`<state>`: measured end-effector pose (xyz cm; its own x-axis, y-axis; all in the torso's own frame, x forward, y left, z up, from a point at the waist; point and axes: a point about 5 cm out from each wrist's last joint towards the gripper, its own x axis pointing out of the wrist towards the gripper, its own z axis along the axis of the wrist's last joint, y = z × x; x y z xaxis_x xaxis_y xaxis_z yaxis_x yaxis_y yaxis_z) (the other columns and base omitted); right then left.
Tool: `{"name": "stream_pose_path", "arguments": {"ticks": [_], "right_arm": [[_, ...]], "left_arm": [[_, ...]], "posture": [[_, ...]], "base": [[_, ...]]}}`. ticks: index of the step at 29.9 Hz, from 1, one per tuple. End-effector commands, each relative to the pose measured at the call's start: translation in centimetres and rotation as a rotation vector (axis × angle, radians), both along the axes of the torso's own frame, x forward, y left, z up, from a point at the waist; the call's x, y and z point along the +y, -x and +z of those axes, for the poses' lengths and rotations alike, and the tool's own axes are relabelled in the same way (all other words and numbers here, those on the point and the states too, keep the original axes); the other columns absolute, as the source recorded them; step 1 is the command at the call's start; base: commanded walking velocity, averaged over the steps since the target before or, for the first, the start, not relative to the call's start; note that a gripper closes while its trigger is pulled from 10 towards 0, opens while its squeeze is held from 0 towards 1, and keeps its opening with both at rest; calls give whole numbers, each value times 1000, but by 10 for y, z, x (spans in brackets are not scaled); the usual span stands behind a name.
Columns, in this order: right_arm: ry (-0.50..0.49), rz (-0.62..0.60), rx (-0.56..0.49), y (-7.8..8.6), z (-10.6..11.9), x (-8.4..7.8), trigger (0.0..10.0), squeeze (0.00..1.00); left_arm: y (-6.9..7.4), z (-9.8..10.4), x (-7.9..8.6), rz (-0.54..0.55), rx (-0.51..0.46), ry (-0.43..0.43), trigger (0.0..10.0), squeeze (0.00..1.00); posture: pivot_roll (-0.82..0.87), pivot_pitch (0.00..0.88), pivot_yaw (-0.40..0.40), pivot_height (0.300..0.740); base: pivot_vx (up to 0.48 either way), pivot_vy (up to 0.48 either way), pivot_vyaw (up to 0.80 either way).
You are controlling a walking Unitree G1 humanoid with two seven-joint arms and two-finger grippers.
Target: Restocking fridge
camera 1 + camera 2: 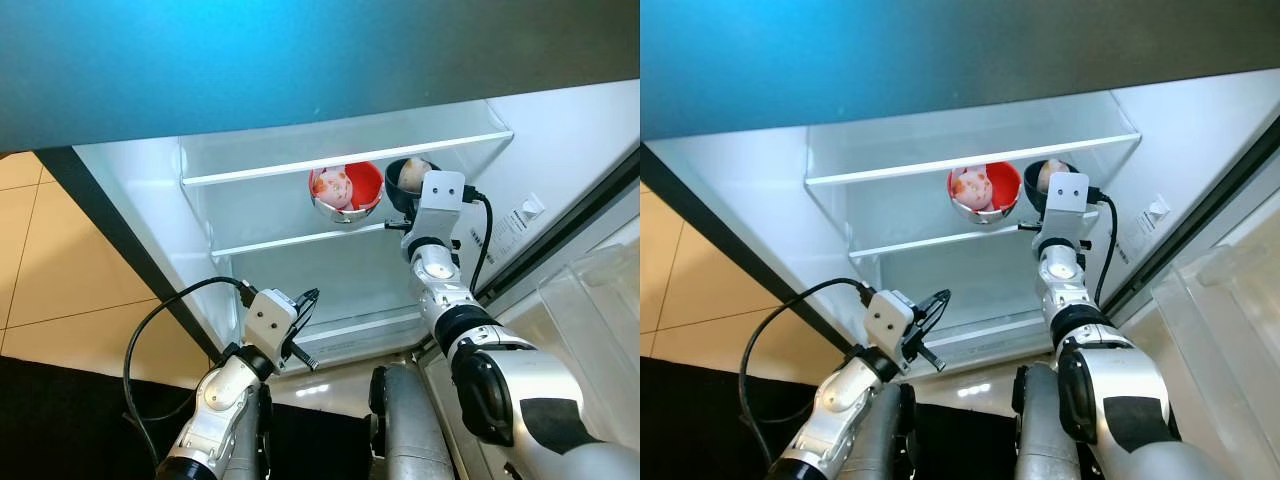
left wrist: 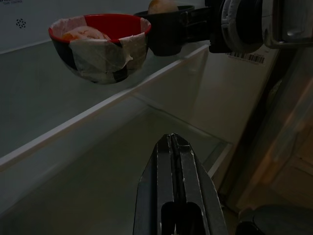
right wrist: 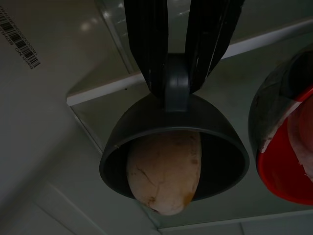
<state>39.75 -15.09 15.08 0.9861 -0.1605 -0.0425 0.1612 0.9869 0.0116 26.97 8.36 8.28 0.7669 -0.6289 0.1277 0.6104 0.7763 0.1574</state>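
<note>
Left end effector [image 2: 173,161], fingers closed and empty, hangs below the shelf [image 1: 290,240]. Right end effector [image 3: 176,73] clamps dark bowl [image 3: 171,147] at shelf's right end, beside red bowl [image 1: 345,192]; right wrist view reveals a potato-like item [image 3: 164,171] inside.

Tan tiled floor [image 1: 70,290], black mat [image 1: 60,420], clear plastic bin [image 1: 600,310] at right

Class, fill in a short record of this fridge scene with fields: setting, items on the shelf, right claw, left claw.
setting: open fridge with clear glass shelves
items on the shelf: red bowl with food under plastic wrap, on the glass shelf
right claw: right claw shut on the handle of a dark bowl holding a pale, potato-like item, just beside the red bowl
left claw: left claw shut, empty, low in front of the lower shelves
</note>
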Motion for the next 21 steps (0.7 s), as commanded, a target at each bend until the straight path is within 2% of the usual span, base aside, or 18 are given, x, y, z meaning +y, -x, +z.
{"name": "stream_pose_path", "arguments": {"ticks": [1, 2, 4, 5, 7, 8, 9, 10, 21], "right_arm": [[-18, -6, 54, 3, -10, 2, 10000, 43], [-17, -7, 55, 3, -10, 2, 10000, 765], [-17, -8, 56, 3, -10, 2, 10000, 765], [-16, -10, 57, 3, -11, 2, 10000, 1000], [-18, -13, 57, 3, -11, 1, 10000, 1000], [-21, -16, 56, 3, -11, 1, 10000, 992], [-22, -18, 56, 3, -11, 1, 10000, 624], [-30, -23, 58, 3, -11, 0, 10000, 0], [-65, -55, 18, 4, -9, -10, 10000, 0]], "left_arm": [[2, -1, -2, 1, 14, 14, 10000, 0], [2, -1, -2, 1, 15, 14, 10000, 0], [2, -1, -2, 2, 15, 13, 10000, 0], [2, -1, -1, 1, 16, 10, 10000, 0], [1, -1, -1, 0, 17, 8, 10000, 0], [1, -1, -1, 0, 17, 6, 10000, 0], [2, -1, -1, -1, 17, 5, 10000, 0], [2, -1, -1, -2, 18, 5, 10000, 0], [2, -3, 0, 0, 23, -3, 10000, 0]], "posture": [[-9, 320, -30, 602], [-9, 320, -30, 602], [-9, 320, -30, 602], [-9, 320, -30, 602], [-9, 320, -30, 602], [-9, 320, -30, 602], [-10, 319, -29, 602], [-10, 319, -29, 602], [-18, 313, -28, 602]], "base": [[0, 0, 0], [0, 0, 0], [0, 0, 0], [0, 0, 0], [0, 0, 0], [0, 0, 0], [0, 0, 0], [0, 0, 0], [0, 0, 0]]}}
